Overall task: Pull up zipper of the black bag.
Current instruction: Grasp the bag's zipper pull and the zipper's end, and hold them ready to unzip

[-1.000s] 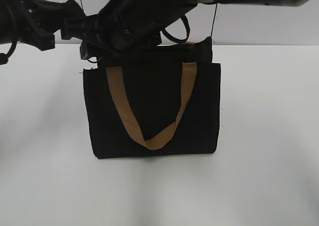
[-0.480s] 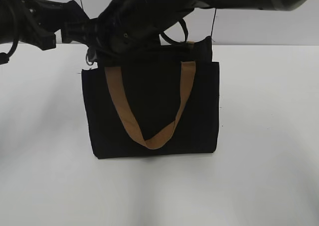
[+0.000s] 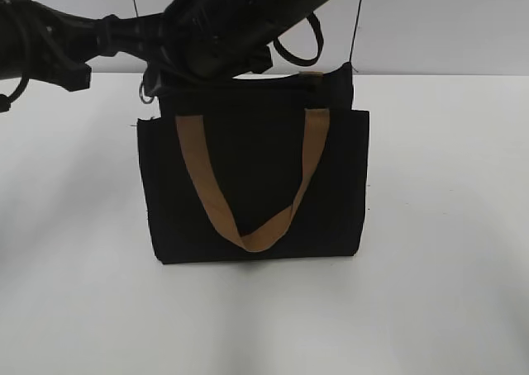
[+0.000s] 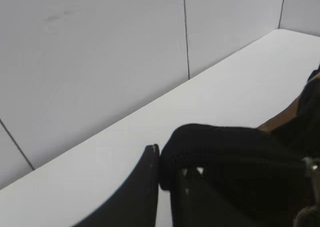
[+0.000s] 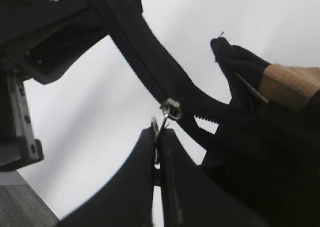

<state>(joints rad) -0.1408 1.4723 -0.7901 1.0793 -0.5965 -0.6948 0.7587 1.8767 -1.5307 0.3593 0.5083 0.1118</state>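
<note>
The black bag (image 3: 256, 185) stands upright on the white table, with a tan strap (image 3: 248, 226) hanging down its front. Both arms meet over its top left corner, where their dark tips are hard to tell apart. My left gripper (image 4: 164, 164) is shut on the bag's black fabric corner (image 4: 210, 142). My right gripper (image 5: 157, 137) is shut on the zipper's silver pull ring, just below the slider (image 5: 171, 109). The zipper (image 5: 125, 49) is joined up-left of the slider. Open teeth (image 5: 206, 119) show to its right.
The white table (image 3: 446, 226) stretches all round the bag, with a pale panelled wall (image 3: 430, 28) behind it. A black cable loop (image 3: 299, 49) hangs from the right arm above the bag's top edge. A second tan strap end (image 5: 290, 84) shows in the right wrist view.
Both arms have barely moved over the bag's top left corner. The bag's top edge is about where it was.
</note>
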